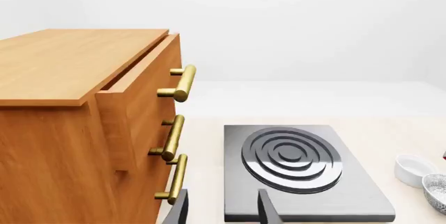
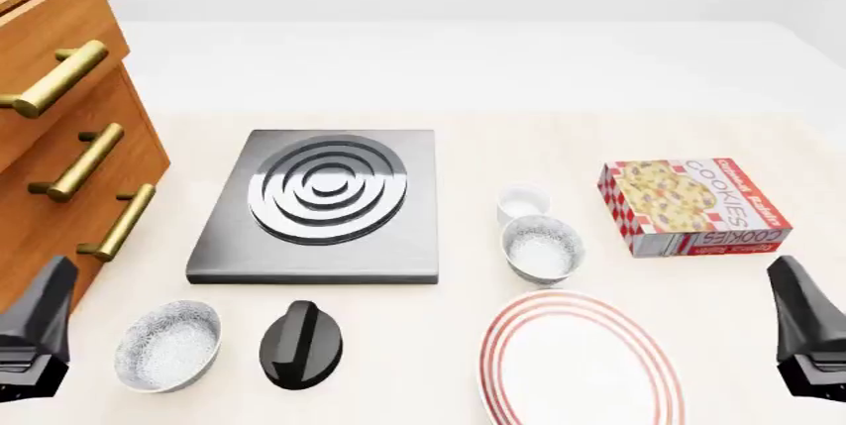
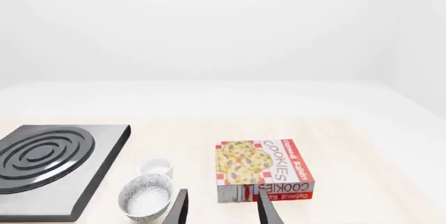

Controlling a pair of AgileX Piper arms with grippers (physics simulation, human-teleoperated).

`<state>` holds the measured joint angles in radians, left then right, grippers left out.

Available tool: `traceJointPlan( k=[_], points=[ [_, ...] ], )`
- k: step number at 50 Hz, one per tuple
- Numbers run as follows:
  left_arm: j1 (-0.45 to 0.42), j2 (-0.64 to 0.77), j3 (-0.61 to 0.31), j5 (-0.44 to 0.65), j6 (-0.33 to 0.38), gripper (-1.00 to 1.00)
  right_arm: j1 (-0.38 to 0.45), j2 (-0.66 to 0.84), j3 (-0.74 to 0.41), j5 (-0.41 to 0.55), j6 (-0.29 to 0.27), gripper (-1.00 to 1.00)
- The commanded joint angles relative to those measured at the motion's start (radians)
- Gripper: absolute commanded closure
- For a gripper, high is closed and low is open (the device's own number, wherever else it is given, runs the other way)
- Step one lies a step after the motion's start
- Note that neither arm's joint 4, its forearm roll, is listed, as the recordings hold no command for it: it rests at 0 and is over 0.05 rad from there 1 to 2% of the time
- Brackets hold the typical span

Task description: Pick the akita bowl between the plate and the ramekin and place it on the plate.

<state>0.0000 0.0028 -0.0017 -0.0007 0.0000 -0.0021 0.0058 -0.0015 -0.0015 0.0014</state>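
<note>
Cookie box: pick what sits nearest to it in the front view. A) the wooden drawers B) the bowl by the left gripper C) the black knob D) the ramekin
D: the ramekin stands just left of the cookie box, with only bare table between them; the other three lie far off on the table's left side.

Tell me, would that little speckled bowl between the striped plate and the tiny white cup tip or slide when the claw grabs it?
The akita bowl looks rigid, so it probably won't flex. Its rounded sides narrow toward the base, so a push near the rim might rock or skid it across the smooth table. It sits close to the ramekin, which it could bump.
</note>
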Motion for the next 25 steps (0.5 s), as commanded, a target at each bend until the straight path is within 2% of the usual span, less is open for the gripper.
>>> traceJointPlan(
  k=[1, 6, 7, 9, 10, 14, 16, 18, 20, 23, 25],
  points=[
    [0.000, 0.004, -0.003, -0.001, 0.000, -1.00, 0.000, 0.031, -0.001, -0.017, -0.013, -1.00],
    [0.000, 0.004, -0.003, -0.001, 0.000, -1.00, 0.030, 0.037, -0.003, -0.019, -0.027, -1.00],
    [0.000, 0.004, -0.003, -0.001, 0.000, -1.00, 0.028, 0.087, -0.008, -0.055, 0.037, -1.00],
    [0.000, 0.004, -0.003, -0.001, 0.000, -1.00, 0.024, 0.137, -0.010, -0.089, 0.047, -1.00],
    [0.000, 0.004, -0.003, -0.001, 0.000, -1.00, 0.014, 0.152, -0.015, -0.100, 0.024, -1.00],
    [0.000, 0.004, -0.003, -0.001, 0.000, -1.00, 0.019, 0.137, -0.067, -0.031, 0.039, -1.00],
    [0.000, 0.004, -0.003, -0.001, 0.000, -1.00, 0.033, 0.139, -0.115, 0.015, 0.007, -1.00],
    [0.000, 0.004, -0.003, -0.001, 0.000, -1.00, 0.050, 0.129, -0.146, 0.048, -0.001, -1.00],
    [0.000, 0.004, -0.003, -0.001, 0.000, -1.00, 0.074, 0.145, -0.216, 0.098, 0.020, -1.00],
    [0.000, 0.004, -0.003, -0.001, 0.000, -1.00, 0.102, 0.165, -0.341, 0.177, -0.016, -1.00],
    [0.000, 0.004, -0.003, -0.001, 0.000, -1.00, 0.107, 0.196, -0.408, 0.211, -0.002, -1.00]
  ],
)
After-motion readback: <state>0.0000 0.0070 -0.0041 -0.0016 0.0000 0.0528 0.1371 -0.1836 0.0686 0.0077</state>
